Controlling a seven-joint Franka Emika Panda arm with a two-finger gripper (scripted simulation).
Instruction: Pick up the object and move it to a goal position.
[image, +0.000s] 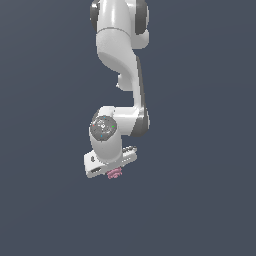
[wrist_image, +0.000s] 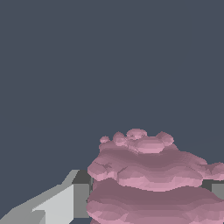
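The object (image: 116, 174) is a small pink, bumpy blob just under the white hand of the arm in the exterior view. My gripper (image: 113, 169) sits directly over it, and its fingers are hidden there by the hand. In the wrist view the object (wrist_image: 148, 175) fills the space between the two grey fingers (wrist_image: 65, 203), one on each side and both touching it. The gripper (wrist_image: 146, 199) is shut on the object.
The white arm (image: 120, 55) comes down from the top of the exterior view. All around is a plain dark blue-grey ground with no other object, container or edge in sight.
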